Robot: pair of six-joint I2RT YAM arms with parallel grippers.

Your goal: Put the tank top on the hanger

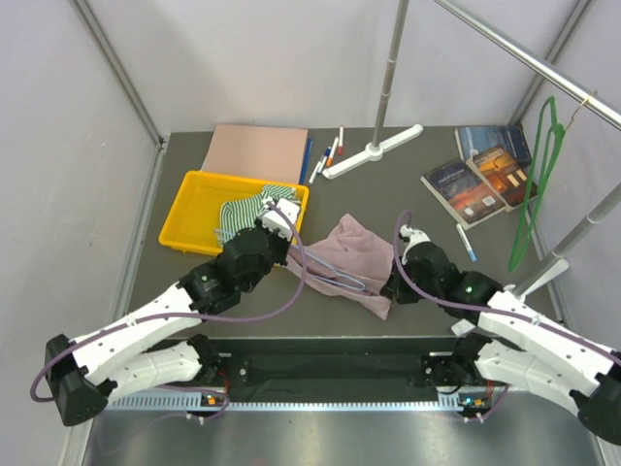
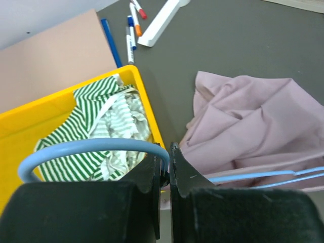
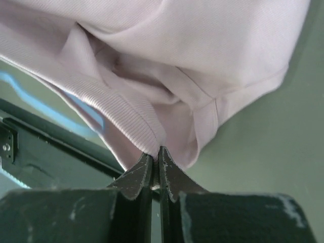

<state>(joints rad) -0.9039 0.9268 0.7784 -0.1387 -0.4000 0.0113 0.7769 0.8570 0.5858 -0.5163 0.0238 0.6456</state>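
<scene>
The pink-mauve tank top [image 1: 355, 260] lies crumpled in the middle of the table; it also shows in the left wrist view [image 2: 248, 121] and the right wrist view [image 3: 167, 55]. The light-blue wire hanger [image 1: 335, 280] runs into it from the left. My left gripper [image 2: 168, 154] is shut on the hanger's neck just below its curved hook [image 2: 86, 148], at the garment's left side. My right gripper [image 3: 156, 154] is shut on the tank top's ribbed hem at its right lower corner. Blurred blue hanger wire [image 3: 45, 104] shows under the fabric there.
A yellow tray [image 1: 190, 218] with a green-and-white striped cloth [image 1: 245, 209] stands left of the garment. Pink board [image 1: 254, 151], markers [image 1: 325, 157], rack base [image 1: 374, 150] at the back. Books [image 1: 480, 175], a green plastic hanger [image 1: 532, 194] and a pen [image 1: 467, 243] at right.
</scene>
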